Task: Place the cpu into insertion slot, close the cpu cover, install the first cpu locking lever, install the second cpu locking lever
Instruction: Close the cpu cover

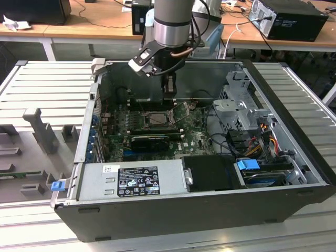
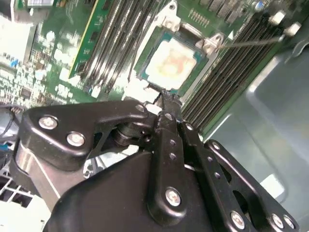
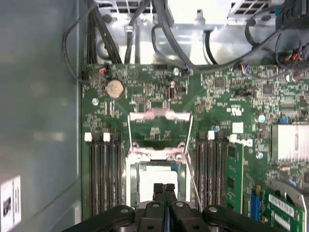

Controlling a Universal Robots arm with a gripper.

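The cpu (image 2: pixel 170 65), pale beige on top, lies flat in the insertion slot (image 2: pixel 145 67) on the green motherboard; it also appears bright in the first wrist view (image 3: pixel 149 181). The cpu cover (image 3: pixel 159 116), a thin metal frame with a large window, is swung open away from the socket. A thin wire locking lever (image 3: pixel 189 169) stands raised beside the socket, seen too in the second wrist view (image 2: pixel 251 42). My gripper (image 3: pixel 164 187) hangs just above the socket's edge, fingers pressed together with nothing between them. From outside, the gripper (image 1: pixel 168 97) sits over the socket (image 1: pixel 156 119).
Long black memory slots (image 3: pixel 104 174) flank the socket on both sides. A black heatsinked card (image 1: pixel 149 140) lies in front of it. Cables (image 3: pixel 164 34) run along the board's far edge. The power supply (image 1: pixel 131 181), drive cage (image 1: pixel 236 113) and case walls (image 1: pixel 92 131) enclose the space.
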